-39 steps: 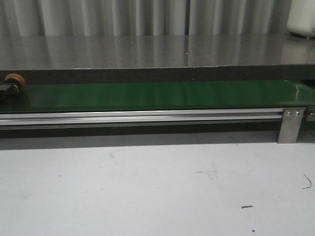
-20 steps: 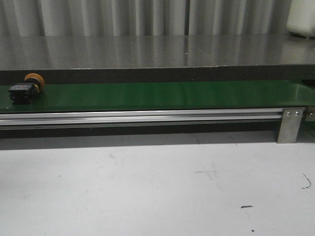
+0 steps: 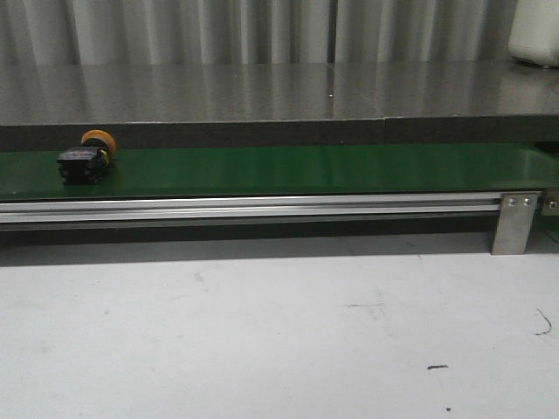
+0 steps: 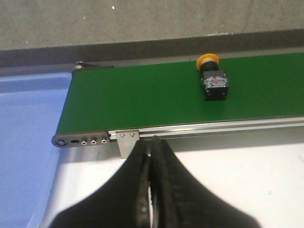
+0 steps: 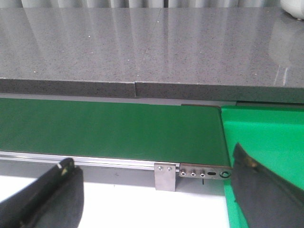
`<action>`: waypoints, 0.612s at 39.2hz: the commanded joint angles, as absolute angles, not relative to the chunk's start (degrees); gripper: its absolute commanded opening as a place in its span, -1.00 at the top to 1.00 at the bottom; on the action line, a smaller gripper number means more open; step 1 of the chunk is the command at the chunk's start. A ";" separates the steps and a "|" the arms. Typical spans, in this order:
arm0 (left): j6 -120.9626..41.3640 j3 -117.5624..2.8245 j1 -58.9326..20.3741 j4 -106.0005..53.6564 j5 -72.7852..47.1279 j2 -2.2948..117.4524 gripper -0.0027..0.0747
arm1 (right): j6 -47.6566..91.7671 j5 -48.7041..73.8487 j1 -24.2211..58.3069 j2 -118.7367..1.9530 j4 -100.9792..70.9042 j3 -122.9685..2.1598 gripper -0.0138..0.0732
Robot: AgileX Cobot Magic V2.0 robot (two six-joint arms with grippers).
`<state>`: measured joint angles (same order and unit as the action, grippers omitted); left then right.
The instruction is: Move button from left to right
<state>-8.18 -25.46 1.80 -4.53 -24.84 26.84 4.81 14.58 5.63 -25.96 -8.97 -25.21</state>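
Button has travelled rightward along the green belt since earlier.

The button is sitting at the far left of the front view, about a third of the way down, lying on its side on the green belt. Black blocky body toward the camera, round orange-yellow cap pointing away toward the back edge. In the left wrist view it shows up in the upper right, cap near the belt's far edge, and the end of the body has some small red and blue bits on it.
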 commanded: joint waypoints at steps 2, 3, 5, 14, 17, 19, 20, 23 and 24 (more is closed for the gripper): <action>-8.22 -22.52 1.67 -7.27 -14.45 17.46 0.99 | 5.13 9.70 5.69 -26.77 -9.19 -27.35 -0.80; -8.22 -21.74 1.67 -7.65 -13.46 15.49 0.99 | 5.13 9.70 5.69 -26.77 -9.19 -27.35 -0.80; -8.22 -20.59 1.67 -8.48 -11.64 12.37 0.99 | 5.13 9.70 5.69 -26.77 -9.19 -27.35 -0.80; -8.22 -18.22 1.67 -9.12 -11.37 5.58 0.99 | 5.13 9.70 5.69 -26.77 -9.19 -27.35 -0.80; -8.22 -18.23 1.67 -9.12 -11.66 5.47 0.99 | 5.13 9.70 5.69 -26.77 -9.19 -27.35 -0.80; -8.22 -18.23 1.67 -9.12 -11.66 5.47 0.99 | 5.13 9.70 5.69 -26.77 -9.19 -27.35 -0.80; -8.22 -18.23 1.67 -9.12 -11.66 5.47 0.99 | 5.13 9.70 5.69 -26.77 -9.19 -27.35 -0.80; -8.22 -18.23 1.67 -9.12 -11.66 5.47 0.99 | 5.13 9.70 5.69 -26.77 -9.19 -27.35 -0.80; -8.22 -18.23 1.67 -9.12 -11.66 5.47 0.99 | 5.13 9.70 5.69 -26.77 -9.19 -27.35 -0.80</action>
<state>-8.31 -16.61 1.80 -8.34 -16.28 4.86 4.81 14.58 5.63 -25.96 -8.97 -25.21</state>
